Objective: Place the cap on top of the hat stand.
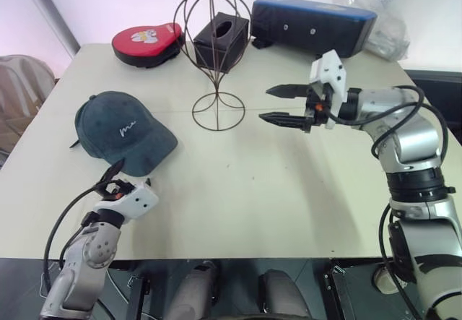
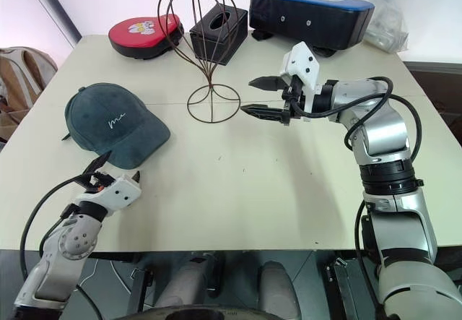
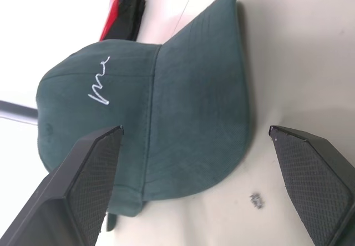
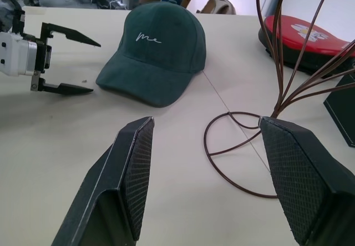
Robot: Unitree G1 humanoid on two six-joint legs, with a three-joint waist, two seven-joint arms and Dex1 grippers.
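Two grippers held wide, nothing gripped. Slate-blue fabric cap (image 1: 123, 132) lying near table's (image 1: 253, 204) left edge, left gripper (image 1: 120, 173) lined up at brim for pickup; right gripper (image 1: 289, 104) poised beside brown wire hat stand (image 1: 214, 53), likely waiting.

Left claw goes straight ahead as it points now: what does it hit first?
Most likely the cap: its brim lies dead ahead between the open left claw's fingers, with nothing in front of it. Height over the table is unclear.
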